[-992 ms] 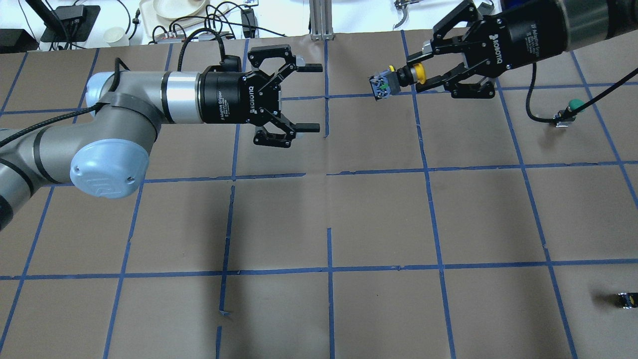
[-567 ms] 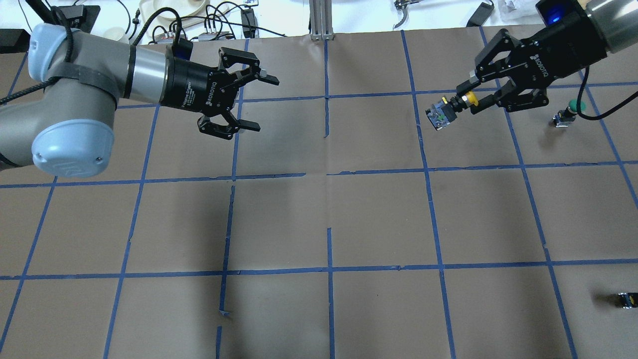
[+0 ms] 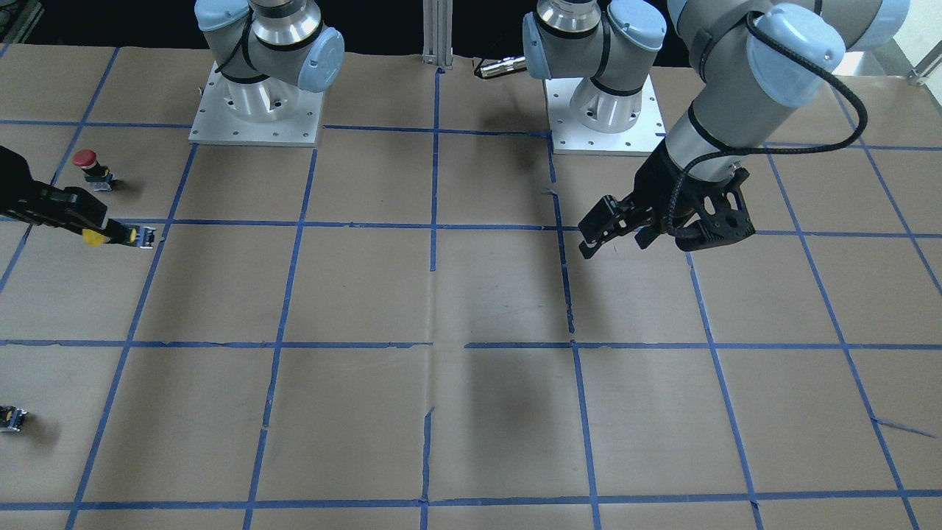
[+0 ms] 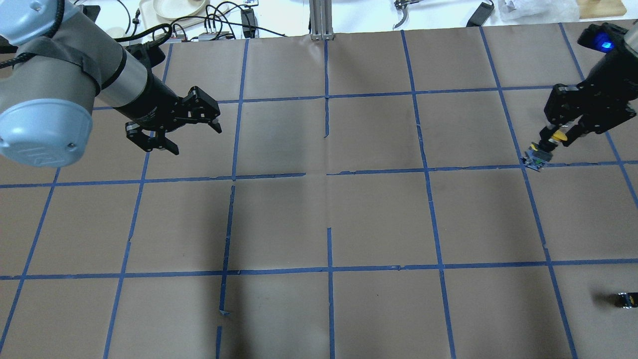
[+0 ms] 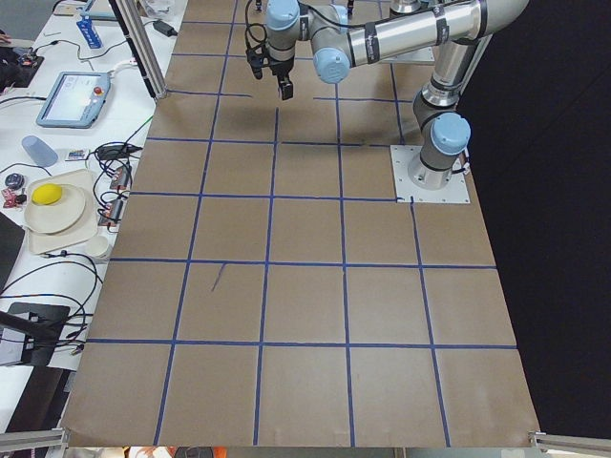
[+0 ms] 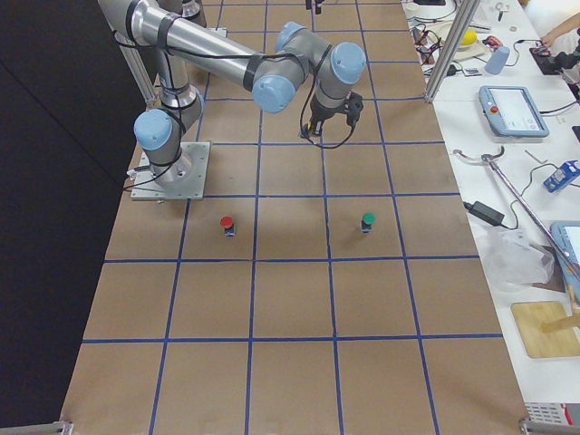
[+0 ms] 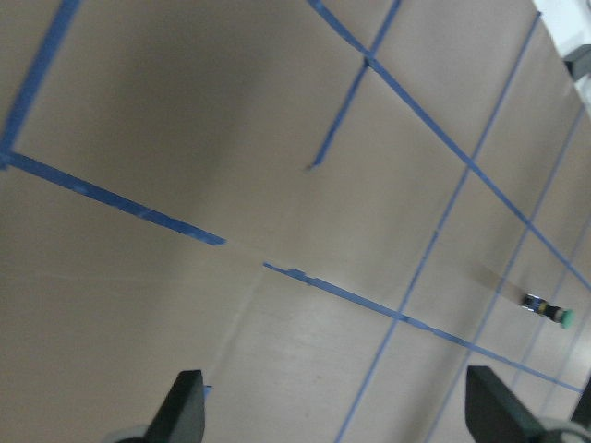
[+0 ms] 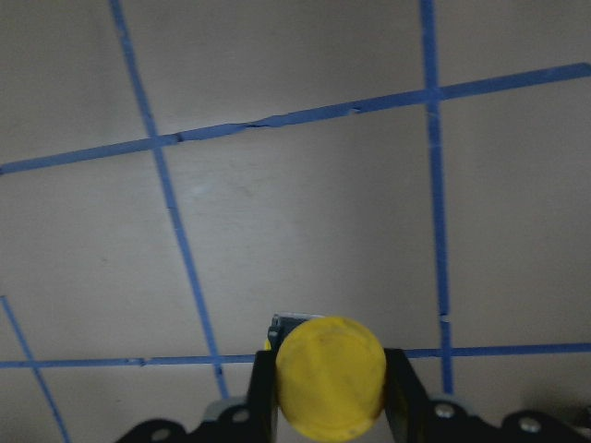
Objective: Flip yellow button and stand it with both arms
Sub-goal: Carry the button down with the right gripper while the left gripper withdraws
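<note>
The yellow button (image 4: 547,147) is clamped at its black body in my right gripper (image 4: 559,135), at the table's right side. It hangs tilted, yellow cap up and metallic base well clear of the paper. It also shows in the front view (image 3: 121,236). In the right wrist view the yellow cap (image 8: 330,374) sits between the fingers (image 8: 263,392). My left gripper (image 4: 196,139) is open and empty over the table's left side, also in the front view (image 3: 592,235) and the left wrist view (image 7: 337,411).
A red-capped button (image 3: 87,163) stands near the right gripper, toward the robot's base. A green-capped button (image 6: 367,220) stands farther out; it also shows in the left wrist view (image 7: 554,316). The red-capped button's black-silver base (image 4: 625,299) lies near the right front edge. Clutter lines the far side.
My right gripper swung right and down with the yellow button, tipping its base toward the table. My left arm drew back to the left and stayed open.
</note>
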You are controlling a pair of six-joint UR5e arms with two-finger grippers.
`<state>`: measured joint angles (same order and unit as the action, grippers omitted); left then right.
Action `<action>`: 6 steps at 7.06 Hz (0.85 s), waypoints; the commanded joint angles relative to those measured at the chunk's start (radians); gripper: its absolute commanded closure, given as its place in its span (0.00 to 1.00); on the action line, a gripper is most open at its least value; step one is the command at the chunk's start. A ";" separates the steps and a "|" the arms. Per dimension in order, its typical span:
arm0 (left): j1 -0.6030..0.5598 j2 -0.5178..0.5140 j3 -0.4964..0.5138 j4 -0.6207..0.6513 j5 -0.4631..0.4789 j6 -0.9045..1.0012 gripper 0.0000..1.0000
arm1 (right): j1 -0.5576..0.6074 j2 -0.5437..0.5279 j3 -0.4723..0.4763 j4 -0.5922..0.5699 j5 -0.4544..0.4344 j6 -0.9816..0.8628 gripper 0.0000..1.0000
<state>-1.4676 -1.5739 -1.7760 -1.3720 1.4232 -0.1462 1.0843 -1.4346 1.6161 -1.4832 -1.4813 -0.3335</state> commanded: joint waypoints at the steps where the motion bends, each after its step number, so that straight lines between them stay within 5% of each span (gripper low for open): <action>1: -0.008 0.041 0.102 -0.206 0.175 0.169 0.00 | -0.092 0.017 0.092 -0.223 -0.155 -0.106 0.92; 4: -0.068 0.035 0.135 -0.239 0.180 0.157 0.00 | -0.196 0.063 0.357 -0.749 -0.148 -0.353 0.95; 6: -0.071 0.038 0.124 -0.233 0.178 0.166 0.00 | -0.211 0.063 0.401 -0.807 -0.155 -0.387 0.95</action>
<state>-1.5346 -1.5328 -1.6442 -1.6072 1.6003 0.0163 0.8884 -1.3730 1.9818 -2.2389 -1.6325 -0.6930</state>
